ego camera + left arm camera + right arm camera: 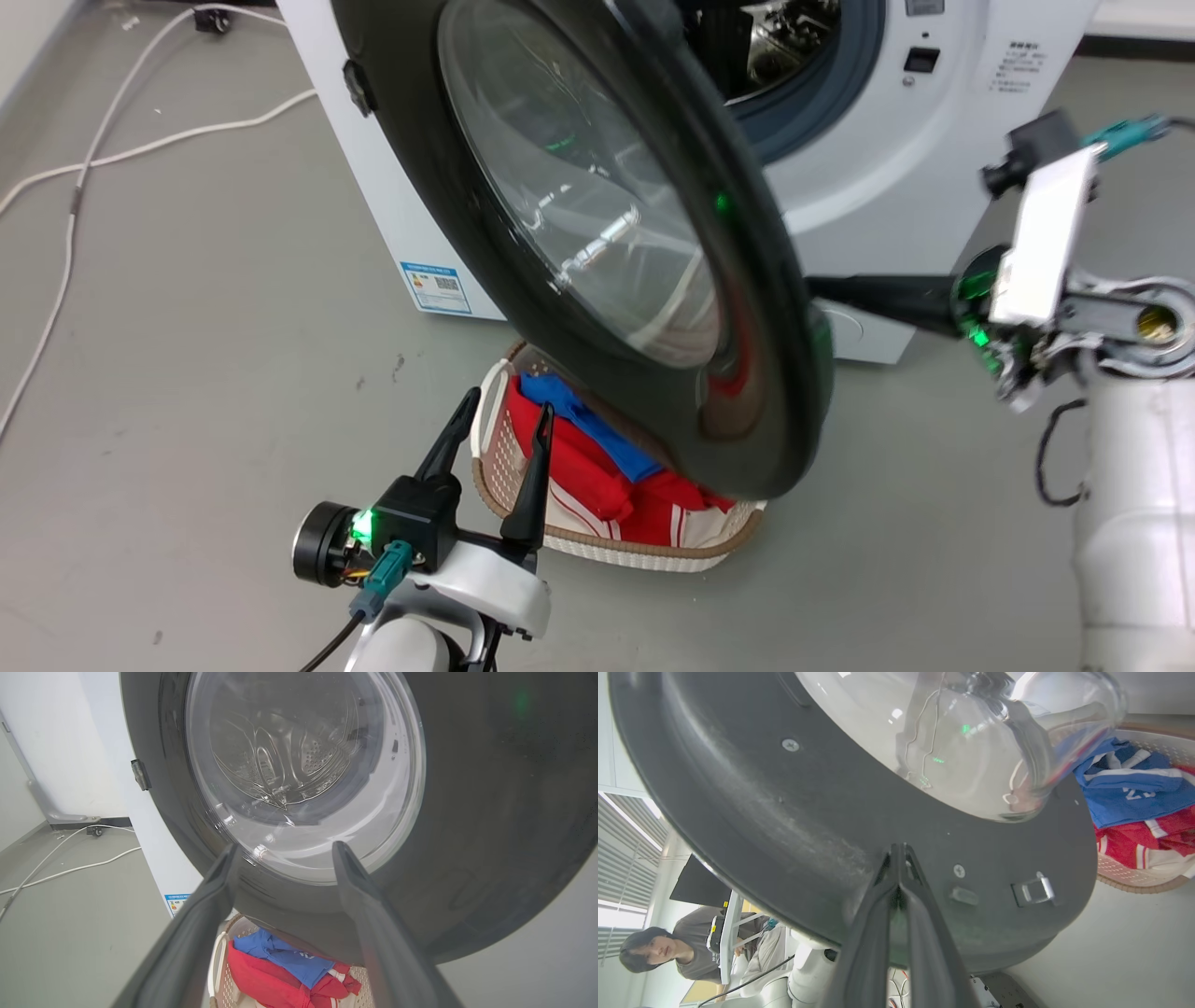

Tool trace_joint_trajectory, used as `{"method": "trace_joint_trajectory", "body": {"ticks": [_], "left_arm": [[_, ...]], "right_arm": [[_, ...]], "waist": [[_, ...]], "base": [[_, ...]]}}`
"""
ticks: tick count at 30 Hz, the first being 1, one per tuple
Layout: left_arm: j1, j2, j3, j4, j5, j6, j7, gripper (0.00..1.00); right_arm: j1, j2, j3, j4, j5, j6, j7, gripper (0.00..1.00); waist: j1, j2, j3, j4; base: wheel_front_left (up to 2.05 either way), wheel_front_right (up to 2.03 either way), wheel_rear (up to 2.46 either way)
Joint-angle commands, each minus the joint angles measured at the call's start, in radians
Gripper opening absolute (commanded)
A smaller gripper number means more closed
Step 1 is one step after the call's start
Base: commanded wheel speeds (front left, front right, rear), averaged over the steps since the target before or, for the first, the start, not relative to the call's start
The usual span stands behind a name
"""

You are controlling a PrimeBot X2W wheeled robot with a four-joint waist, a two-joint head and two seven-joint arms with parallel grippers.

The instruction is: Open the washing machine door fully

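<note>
On grey floor [233,373]: cables [69,252], laundry basket [487,485]; left gripper [508,401] spread, right gripper [897,851] pressed together.

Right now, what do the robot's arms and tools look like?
Left tool: two long black tapered fingers on a black block, green light, teal plug with dark cable, white forearm. Right tool: same black fingers, green light, white plate, teal plug, looping black cable, pale forearm.
</note>
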Motion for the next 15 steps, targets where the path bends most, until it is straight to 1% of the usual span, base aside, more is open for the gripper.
{"method": "trace_joint_trajectory", "body": {"ticks": [1, 10, 15], "left_arm": [[0.009, 0.000, -0.001, 0.003, 0.000, -0.003, -0.003, 1.00], [0.024, 0.000, -0.012, 0.004, -0.002, -0.008, -0.003, 1.00], [0.025, 0.000, -0.007, 0.001, -0.001, -0.006, -0.003, 1.00]], "right_arm": [[0.026, 0.008, 0.032, -0.007, 0.024, 0.000, -0.012, 0.00], [0.117, 0.007, 0.219, -0.033, 0.163, 0.000, -0.113, 0.00], [0.146, 0.006, 0.256, -0.037, 0.198, 0.000, -0.169, 0.00]], "waist": [[0.0003, 0.0000, -0.013, 0.010], [0.0003, 0.0000, -0.033, 0.043], [0.0003, 0.0000, -0.032, 0.046]], "base": [[0.00, 0.00, 0.00], [0.00, 0.00, 0.00], [0.00, 0.00, 0.00]]}}
